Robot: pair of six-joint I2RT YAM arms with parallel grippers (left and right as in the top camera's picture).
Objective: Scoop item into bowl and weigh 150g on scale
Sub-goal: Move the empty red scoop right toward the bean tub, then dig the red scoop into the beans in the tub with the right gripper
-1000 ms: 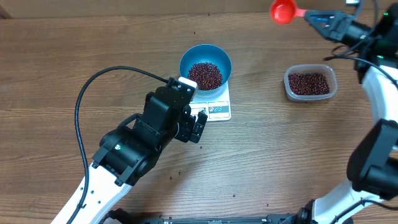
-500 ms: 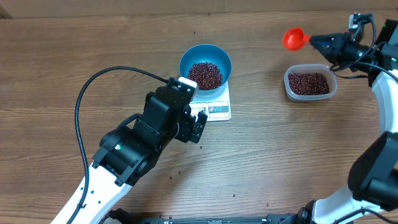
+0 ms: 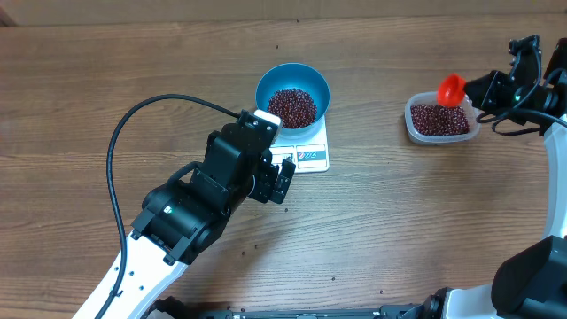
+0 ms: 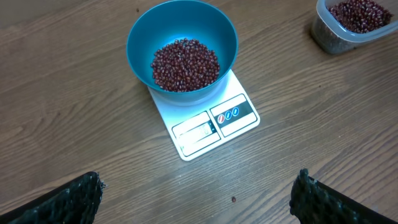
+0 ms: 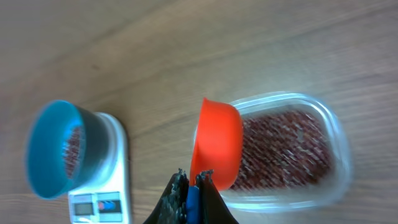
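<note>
Across the wooden surface (image 3: 80, 80), your left arm (image 3: 190, 213) takes up the most room. It lies diagonally from the near edge toward the middle, with a black cable (image 3: 133, 124) looping off it. The left end effector (image 3: 282, 182) is released, its fingers spread wide and grasping nothing, just beside the near left corner of the scale (image 3: 308, 158).

That white kitchen scale carries the blue bowl (image 3: 263, 84) on its far part, leaving the front strip with the display and blue-marked buttons uncovered. Dark red beans (image 3: 292, 107) lie heaped in the bowl's bottom.

Well apart to the right sits a clear plastic tub (image 3: 411, 124) holding a layer of more beans. Your right end effector (image 3: 485, 89) is clenched on the handle of an orange-red scoop (image 3: 452, 89). The scoop is tipped on edge over the tub's far side; you cannot tell whether it touches the contents. A stray bean (image 4: 234, 200) lies near the scale.
</note>
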